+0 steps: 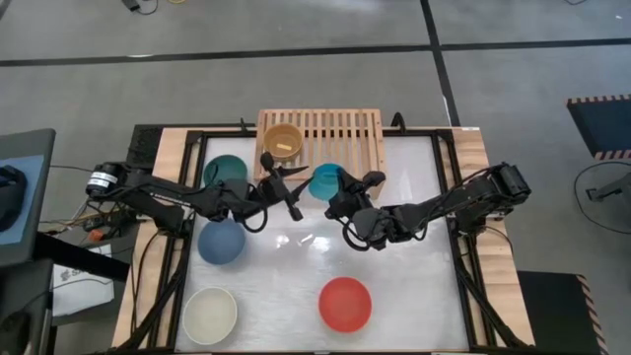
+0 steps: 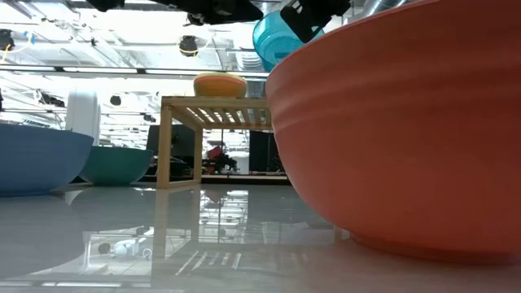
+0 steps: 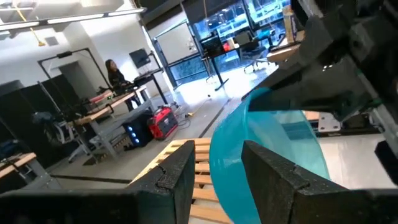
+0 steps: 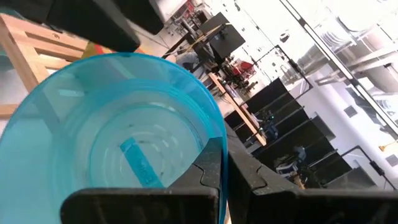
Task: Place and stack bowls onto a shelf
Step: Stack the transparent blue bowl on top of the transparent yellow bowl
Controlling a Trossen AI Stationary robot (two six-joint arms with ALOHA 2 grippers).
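Glossy white tabletop [image 1: 296,266], framed by a pale wood border, with grey floor around it in the high view; the low view looks past it into a bright workshop.

Right gripper [image 1: 344,195]: near table centre, toward 1 o'clock. Fingers [image 4: 211,165] clamped on the rim of a translucent light-blue round plastic bowl [image 1: 325,181], one finger inside, one outside. Bowl held in the air, tilted, at the near edge of the low light-wood slatted shelf [image 1: 345,133]. The low view shows it raised above the shelf top [image 2: 267,37].

Left gripper [image 1: 288,189]: just beside the light-blue bowl, on its 9 o'clock side. Fingers [image 3: 270,171] spread apart, holding nothing; the blue bowl's wall [image 3: 261,143] shows between and beyond them.

Shelf: at 12 o'clock on the table, against the far edge. On its slats, toward its 9 o'clock end, an orange-yellow round plastic bowl [image 1: 282,141], upright, with a small pale label inside.

Outward, on the tabletop:
- Dark teal round plastic bowl [image 1: 226,170], at 10 o'clock, just beside the shelf's leg, partly covered by the left arm.
- Navy-blue round plastic bowl [image 1: 221,241], at 9 o'clock, near the teal one.
- Cream round plastic bowl [image 1: 210,314], at 7 o'clock, upright, near the front edge.
- Red round plastic bowl [image 1: 345,303], at 5 o'clock, upright; it fills the right of the low view [image 2: 407,122].

Background: a person [image 3: 115,71] is at a desk in the left wrist view.
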